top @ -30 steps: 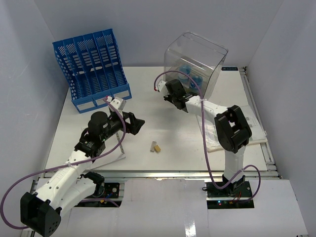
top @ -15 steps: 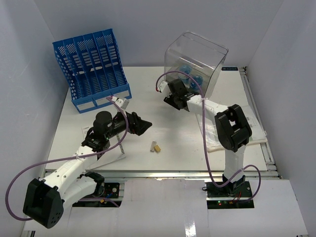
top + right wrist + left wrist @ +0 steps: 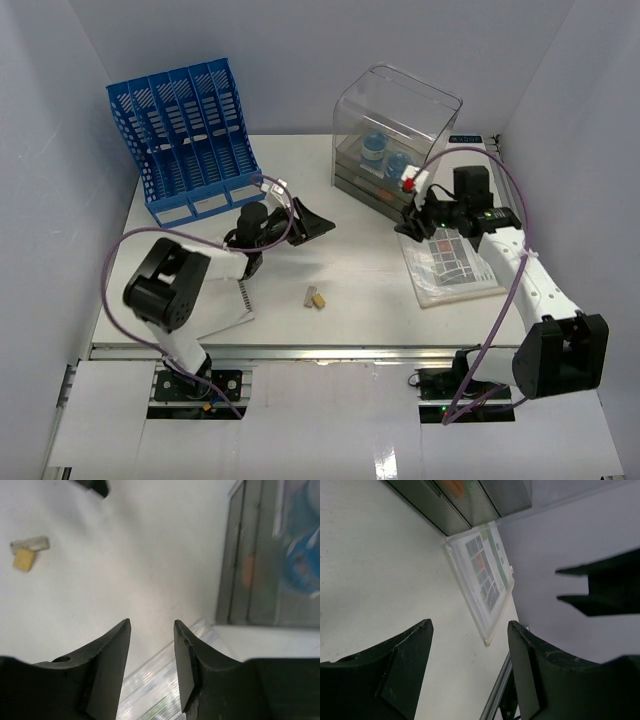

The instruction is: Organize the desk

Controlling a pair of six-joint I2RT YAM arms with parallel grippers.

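Top external view: grip status over the desk (image 3: pixel 360 270)

Desk spans the scene beneath both arms. Left gripper (image 3: pixel 322 224): jaws wide, empty, left of centre. Right gripper (image 3: pixel 410 226): jaws narrow, empty, just beside the laminated sheet (image 3: pixel 455 262) at right, moving high above the desk

The desk (image 3: pixel 360 300) is plain white; the file rack (image 3: pixel 190 130) is bright blue, slotted all over; the drawer box (image 3: pixel 400 110) is clear, with smoky drawers and blue things inside; the sheet (image 3: pixel 455 265) shows a grid of dark, orange and green patches; the small block (image 3: pixel 318 298) is yellow.
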